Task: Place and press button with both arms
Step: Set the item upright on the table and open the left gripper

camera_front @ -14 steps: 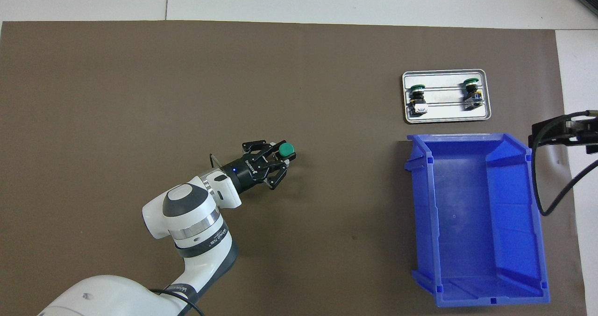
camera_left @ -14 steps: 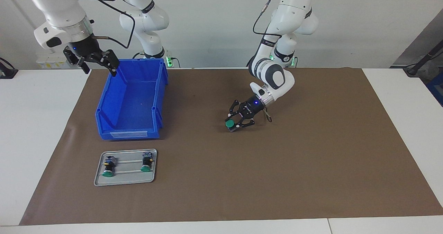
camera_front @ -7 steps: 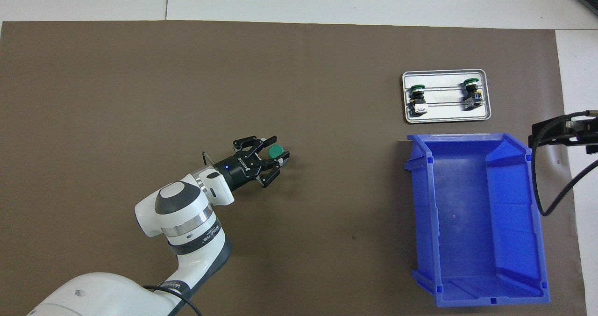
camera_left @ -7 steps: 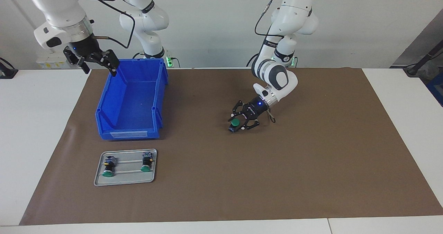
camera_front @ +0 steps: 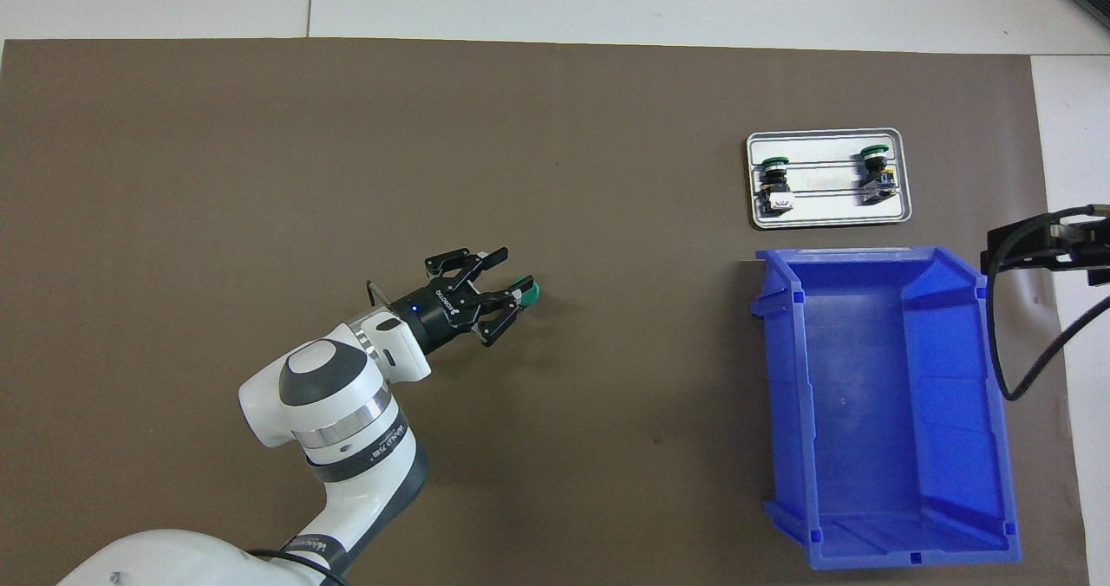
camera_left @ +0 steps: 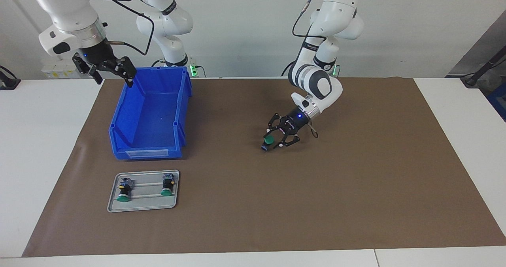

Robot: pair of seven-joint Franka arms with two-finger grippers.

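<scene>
A green-capped button [camera_left: 269,140] [camera_front: 527,291] rests on the brown mat near the table's middle, leaning, its grey-blue base [camera_left: 264,147] on the mat. My left gripper [camera_left: 273,139] [camera_front: 512,296] sits low right at it, fingers spread to either side of the cap, and I see no squeeze on it. My right gripper [camera_left: 112,80] [camera_front: 1036,244] hangs open and still over the blue bin's end nearest the tray, holding nothing.
A blue bin [camera_left: 147,153] [camera_front: 876,413] stands at the right arm's end, with nothing in it. Just farther from the robots lies a metal tray [camera_left: 144,207] [camera_front: 828,218] carrying two more green buttons [camera_left: 123,198] [camera_left: 166,192].
The left gripper's fingers have spread and the hand has drawn back a little toward its base. The button has dropped lower and now rests on the mat. The right arm has not moved.
</scene>
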